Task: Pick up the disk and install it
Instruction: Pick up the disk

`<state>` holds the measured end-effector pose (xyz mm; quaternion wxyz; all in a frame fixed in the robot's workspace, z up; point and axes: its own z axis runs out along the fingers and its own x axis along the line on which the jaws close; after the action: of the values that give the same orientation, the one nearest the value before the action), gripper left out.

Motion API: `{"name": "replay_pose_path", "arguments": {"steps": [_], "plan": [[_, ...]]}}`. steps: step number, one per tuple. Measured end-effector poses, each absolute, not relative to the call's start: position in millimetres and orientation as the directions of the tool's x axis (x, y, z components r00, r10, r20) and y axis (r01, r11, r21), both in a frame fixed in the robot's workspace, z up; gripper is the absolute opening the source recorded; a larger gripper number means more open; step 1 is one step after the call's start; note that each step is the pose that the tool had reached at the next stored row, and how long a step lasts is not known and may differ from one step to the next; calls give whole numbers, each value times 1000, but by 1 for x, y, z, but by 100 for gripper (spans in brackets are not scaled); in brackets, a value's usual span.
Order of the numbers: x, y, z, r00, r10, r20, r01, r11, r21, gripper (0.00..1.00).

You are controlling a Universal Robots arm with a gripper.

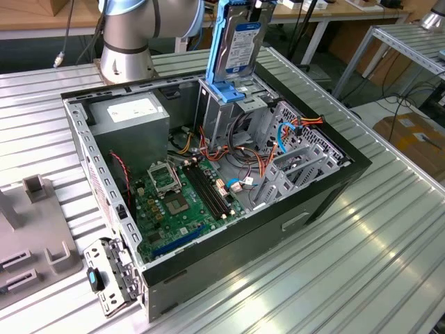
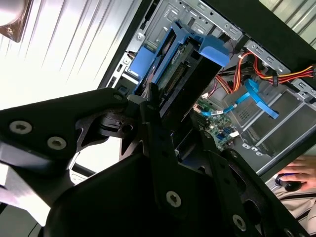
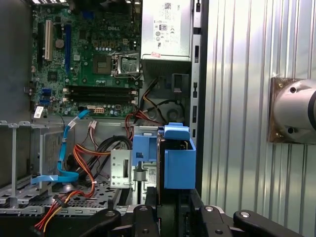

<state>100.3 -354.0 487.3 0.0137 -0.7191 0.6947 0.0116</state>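
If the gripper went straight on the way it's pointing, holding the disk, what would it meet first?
Probably the grey drive cage in the computer case: the gripper holds the disk upright right above it, so the disk's lower edge would touch first. The gap is hard to judge.

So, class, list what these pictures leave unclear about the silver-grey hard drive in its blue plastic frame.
Top of the silver-grey hard drive in its blue plastic frame: cut off by the exterior view's upper edge.
Its lower end: hidden behind the blue plastic latch on the grey metal drive cage, exterior view; depth unclear.
Its label: drive seen edge-on in the first wrist view.
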Motion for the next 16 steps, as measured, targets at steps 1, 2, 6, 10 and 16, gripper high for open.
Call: {"name": "replay_pose_path", "arguments": {"steps": [1,2,6,10,16], "plan": [[102,-354,487,34,-999,-36,-999,-34,-3,35],[103,-354,487,34,-999,-36,-999,-34,-3,35],[104,-354,487,34,-999,-36,-999,-34,-3,35],[104,-355,487,34,-999,-35,-999,-34,-3,35],[104,-361,487,34,-999,-34,-999,-34,-3,35]]}}
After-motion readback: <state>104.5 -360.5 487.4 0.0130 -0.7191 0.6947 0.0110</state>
